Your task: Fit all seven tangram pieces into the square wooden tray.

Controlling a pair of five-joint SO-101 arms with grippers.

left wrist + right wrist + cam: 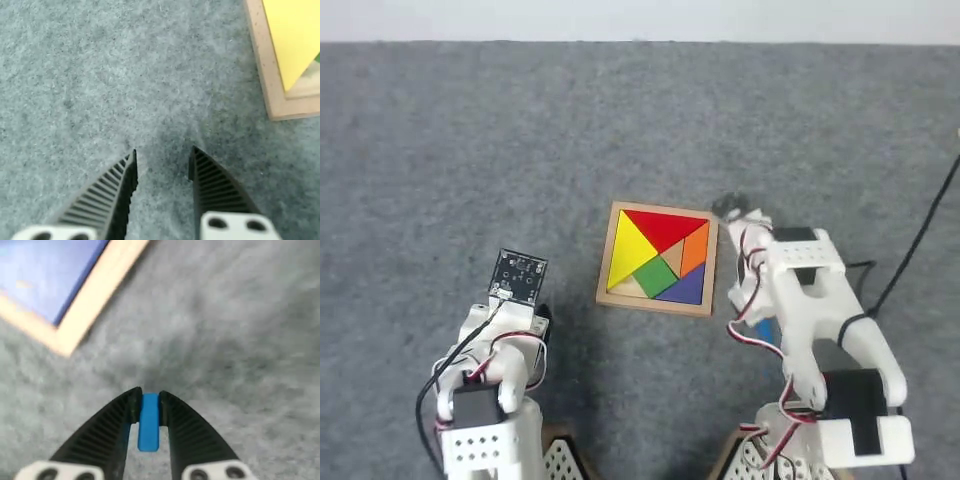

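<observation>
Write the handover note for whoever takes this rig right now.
Left end effector: open, empty, over the grey mat by a corner of the tray.
Right end effector: shut on a blue piece, near the tray.
Done: red piece, yellow piece, green piece, orange piece, purple piece lie in the tray.
To do: seat the blue piece; pale patches in the tray may be open slots, cannot tell.

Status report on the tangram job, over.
Left gripper open over grey carpet. Right gripper shut on small blue piece, beside square wooden tray. Coloured pieces already inside.
</observation>
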